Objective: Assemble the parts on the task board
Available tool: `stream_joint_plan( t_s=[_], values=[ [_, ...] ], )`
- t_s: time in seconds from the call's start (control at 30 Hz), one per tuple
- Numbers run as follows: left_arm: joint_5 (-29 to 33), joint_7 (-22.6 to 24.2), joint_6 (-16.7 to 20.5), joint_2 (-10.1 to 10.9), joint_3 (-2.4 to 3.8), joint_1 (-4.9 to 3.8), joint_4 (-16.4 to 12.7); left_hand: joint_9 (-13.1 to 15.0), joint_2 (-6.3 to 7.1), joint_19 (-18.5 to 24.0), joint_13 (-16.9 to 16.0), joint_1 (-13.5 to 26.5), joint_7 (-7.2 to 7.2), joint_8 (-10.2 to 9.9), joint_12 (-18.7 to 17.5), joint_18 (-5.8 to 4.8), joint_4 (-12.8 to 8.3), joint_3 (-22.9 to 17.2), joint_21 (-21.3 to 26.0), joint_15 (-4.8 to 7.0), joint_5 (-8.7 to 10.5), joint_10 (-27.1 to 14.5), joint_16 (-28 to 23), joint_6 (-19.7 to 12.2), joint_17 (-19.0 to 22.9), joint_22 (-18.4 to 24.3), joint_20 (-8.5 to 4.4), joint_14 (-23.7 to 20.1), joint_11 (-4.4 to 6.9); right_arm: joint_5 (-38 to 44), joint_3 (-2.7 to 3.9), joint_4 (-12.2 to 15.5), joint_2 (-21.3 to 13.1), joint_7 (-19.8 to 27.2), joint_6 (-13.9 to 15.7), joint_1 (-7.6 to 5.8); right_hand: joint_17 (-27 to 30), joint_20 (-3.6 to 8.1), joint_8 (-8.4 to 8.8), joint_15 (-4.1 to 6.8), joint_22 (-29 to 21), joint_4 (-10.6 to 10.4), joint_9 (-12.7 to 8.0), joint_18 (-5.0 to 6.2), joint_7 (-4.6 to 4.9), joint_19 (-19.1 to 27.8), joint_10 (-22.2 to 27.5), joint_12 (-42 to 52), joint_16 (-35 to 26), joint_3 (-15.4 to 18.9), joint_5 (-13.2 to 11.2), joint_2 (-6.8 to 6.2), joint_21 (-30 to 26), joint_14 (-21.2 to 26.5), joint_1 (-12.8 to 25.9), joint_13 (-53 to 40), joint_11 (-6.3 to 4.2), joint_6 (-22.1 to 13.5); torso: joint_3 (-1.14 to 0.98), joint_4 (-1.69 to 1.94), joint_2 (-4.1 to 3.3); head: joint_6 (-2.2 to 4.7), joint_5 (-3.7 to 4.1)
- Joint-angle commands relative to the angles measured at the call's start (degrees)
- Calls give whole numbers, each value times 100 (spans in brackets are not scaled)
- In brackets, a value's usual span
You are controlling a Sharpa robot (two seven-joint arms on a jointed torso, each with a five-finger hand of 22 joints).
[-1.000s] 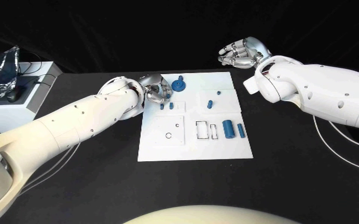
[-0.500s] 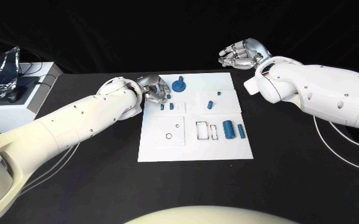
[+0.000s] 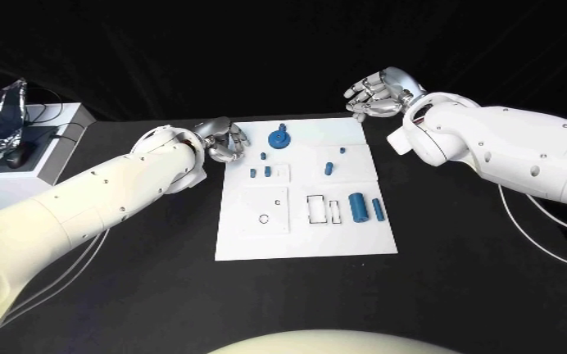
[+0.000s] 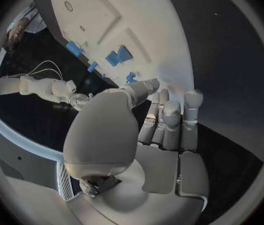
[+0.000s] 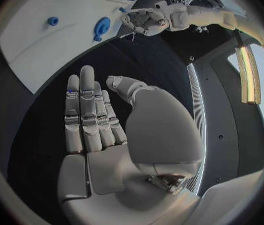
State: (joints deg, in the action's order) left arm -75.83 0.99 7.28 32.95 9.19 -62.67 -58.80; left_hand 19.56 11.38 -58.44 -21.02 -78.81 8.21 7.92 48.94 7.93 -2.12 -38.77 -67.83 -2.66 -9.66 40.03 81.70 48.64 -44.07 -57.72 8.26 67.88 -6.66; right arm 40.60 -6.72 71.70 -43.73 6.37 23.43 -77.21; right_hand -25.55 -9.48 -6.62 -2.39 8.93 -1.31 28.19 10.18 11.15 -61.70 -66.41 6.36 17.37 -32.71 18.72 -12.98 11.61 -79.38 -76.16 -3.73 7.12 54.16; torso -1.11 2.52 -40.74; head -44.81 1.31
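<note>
In the head view the white board lies in the middle of the black desk, its long side running away from the robot. The blue parts sit on it: a round gear-like piece at the far edge, three small pegs nearer the left side, and two upright cylinders on the right. The left robot hand hangs just beside the board's far left corner, holding nothing that I can see, fingers loosely curled; the gear and pegs lie just to its right, so this arm looks the nearer one for them. The right robot hand is raised beyond the far right corner, farther from the parts, nothing in it

In the left wrist view the left robot hand's fingers are loosely curled, side by side, pointing across the board's edge toward the blue pieces

In the right wrist view the right robot hand's fingers are flat and extended, bare, the board well apart
</note>
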Motion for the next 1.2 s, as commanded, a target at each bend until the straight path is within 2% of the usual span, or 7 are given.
stream_joint_plan(
  t_s=[0.03, 0.1, 0.33, 0.43, 0.57, 0.87, 1.2],
  values=[
    [1237, 742, 572, 80, 49, -3, 7, 32, -6, 574, 199, 69, 74, 170, -198, 213, 74, -54, 437, -26, -13, -12, -405, -58, 923, 517, 26, -537, -36, 832, 2, -65, -30, -270, -664, 2, -279, 240, 45, 137, 236, 101, -72, 11, -69, -524, -146, -81, 407, 254, -96, 53, 442, -390, -74, 11, -88, 124, 10, 6, 14, 40, 25],
    [1990, 1028, 687, 159, 100, -2, -8, 58, 31, 889, 437, 250, 85, 352, -434, 284, 255, 62, 869, -86, -7, -10, -911, -184, 1739, 896, 60, -999, -80, 1136, 2, -86, -48, -332, -789, 3, -518, 326, 94, 194, 422, 173, -156, 5, -95, -615, -282, -155, 738, 378, -115, 124, 714, -512, -100, 2, -135, 235, 7, -2, 16, 58, 41],
    [3840, 1646, 659, 518, 312, 23, -266, 107, -114, 998, 773, 243, 291, 778, -659, 263, 457, 226, 1492, -112, -15, 224, -1571, -146, 2049, 1308, 108, -1313, -121, 3025, -12, -44, -85, -577, -1052, 74, -1516, 515, 228, 305, 1244, 357, -416, -6, -212, -574, -709, -259, 2295, 560, -132, 202, 1775, -560, -117, -48, -267, 574, 9, -5, 21, 118, 81],
    [4584, 1880, 548, 739, 391, 98, -497, 94, -150, 1005, 852, 213, 293, 863, -688, 262, 479, 296, 1619, -110, -7, 353, -1701, -162, 2115, 1392, 115, -1354, -106, 3969, -19, 18, -97, -686, -866, 161, -3062, 538, 255, 322, 1537, 352, -481, 6, -235, -676, -692, -263, 4104, 513, -159, 157, 2154, -717, -93, -57, -281, 595, 15, -2, 45, 127, 80],
    [5304, 2205, 716, 983, 430, 204, -828, 85, -201, 934, 939, 184, 290, 954, -758, 267, 502, 356, 1681, -97, -22, 467, -1729, -130, 2133, 1447, 100, -1287, -96, 4605, -29, 58, -90, -803, -553, 235, -2673, 520, 253, 261, 1617, 328, -506, -2, -215, -497, -528, -282, 3798, 470, -176, 80, 2186, -485, -63, -33, -236, 610, 31, 6, 59, 140, 105],
    [6185, 2586, 671, 1348, 538, 458, -1451, 64, -183, 856, 1040, 243, 295, 1030, -883, 263, 576, 441, 1741, -109, -27, 468, -1730, -128, 2131, 1501, 105, -1233, -111, 5340, -65, 30, 41, -1064, -393, 403, -3755, 472, 264, 226, 1796, 232, -556, 17, -212, -593, -243, -267, 5021, 424, -285, -32, 2384, -707, -15, -26, -194, 544, 90, 27, 82, 164, 170],
    [6310, 2654, 717, 1516, 628, 617, -1799, 30, -240, 758, 1129, 57, 285, 1102, -979, 268, 475, 348, 1731, -79, -128, 502, -1738, -122, 2127, 1509, 65, -1202, -98, 5543, -79, -74, 226, -1203, -410, 550, -4187, 462, 264, 216, 1875, 182, -575, 20, -184, -670, -239, -260, 5509, 363, -283, -68, 2468, -760, -21, -39, -180, 490, 80, 27, 69, 152, 174]
  ],
)
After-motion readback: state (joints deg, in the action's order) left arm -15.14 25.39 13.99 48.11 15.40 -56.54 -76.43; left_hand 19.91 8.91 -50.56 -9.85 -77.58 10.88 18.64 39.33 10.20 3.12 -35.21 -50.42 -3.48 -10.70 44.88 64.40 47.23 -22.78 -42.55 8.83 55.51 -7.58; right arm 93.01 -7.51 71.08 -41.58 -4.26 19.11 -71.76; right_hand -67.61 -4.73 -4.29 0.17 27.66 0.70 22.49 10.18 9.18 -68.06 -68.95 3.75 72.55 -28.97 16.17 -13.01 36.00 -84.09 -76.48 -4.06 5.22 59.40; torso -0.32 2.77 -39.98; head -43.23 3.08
